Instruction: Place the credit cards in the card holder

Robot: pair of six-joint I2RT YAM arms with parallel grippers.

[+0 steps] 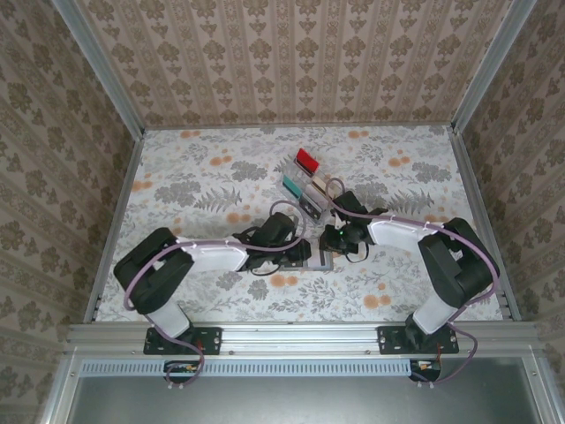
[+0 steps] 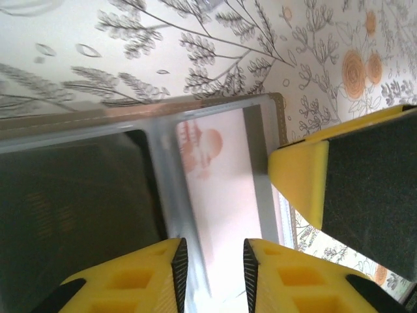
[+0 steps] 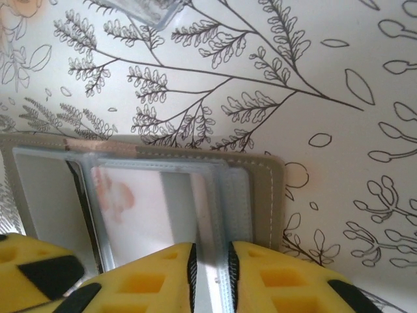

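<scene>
Open on the counter (image 3: pixel 273 72), the card holder (image 3: pixel 264 189) has the right fingers (image 3: pixel 150 280) parted over its pocket edge, while the left fingers (image 2: pixel 130 280) narrowly straddle a white card (image 2: pixel 225 195), grip unclear.

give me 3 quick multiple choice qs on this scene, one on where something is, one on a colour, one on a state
1. Where does the card holder lie?
A. mid-table, nearer the arms than the clear rack
B. in the back left corner
C. on top of the rack

2. What colour is the card standing at the rack's far end?
A. blue
B. red
C. black

3. How is the card holder?
A. folded shut
B. standing on edge
C. lying open

Key: 1 A, the top view shows it in front of the rack; 2 B, that card is plainly red in the top view; 3 C, the wrist views show its inside facing up.
</scene>
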